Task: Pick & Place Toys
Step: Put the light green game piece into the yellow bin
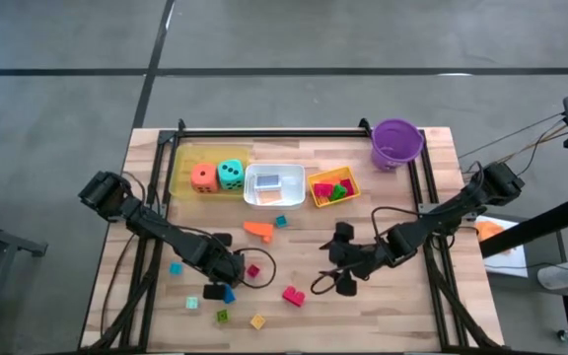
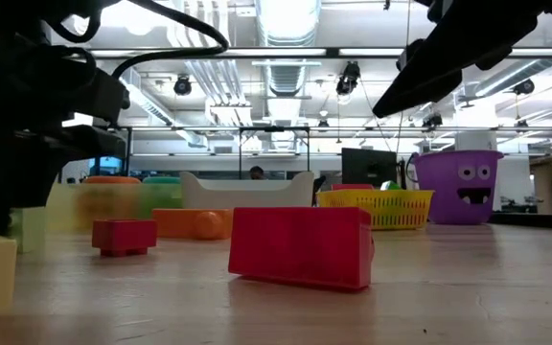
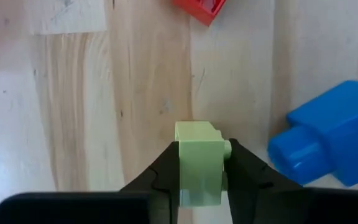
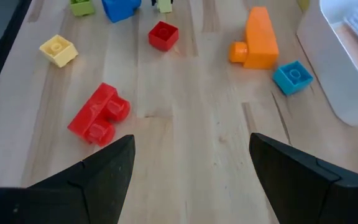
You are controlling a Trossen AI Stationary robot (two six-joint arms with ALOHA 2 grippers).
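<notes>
My left gripper (image 1: 227, 279) sits at seven o'clock on the table (image 1: 432, 187), closed on a block (image 3: 199, 163), another block (image 3: 328, 149) just beside it. My right gripper (image 1: 341, 271) is at four o'clock. Three trays (image 1: 274, 187) line twelve o'clock, dice (image 1: 216, 177) in the leftmost; the bucket (image 1: 396, 143) stands at one.

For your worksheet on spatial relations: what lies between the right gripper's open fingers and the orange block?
Only bare table, seen in the right wrist view; the right gripper faces the orange block.
</notes>
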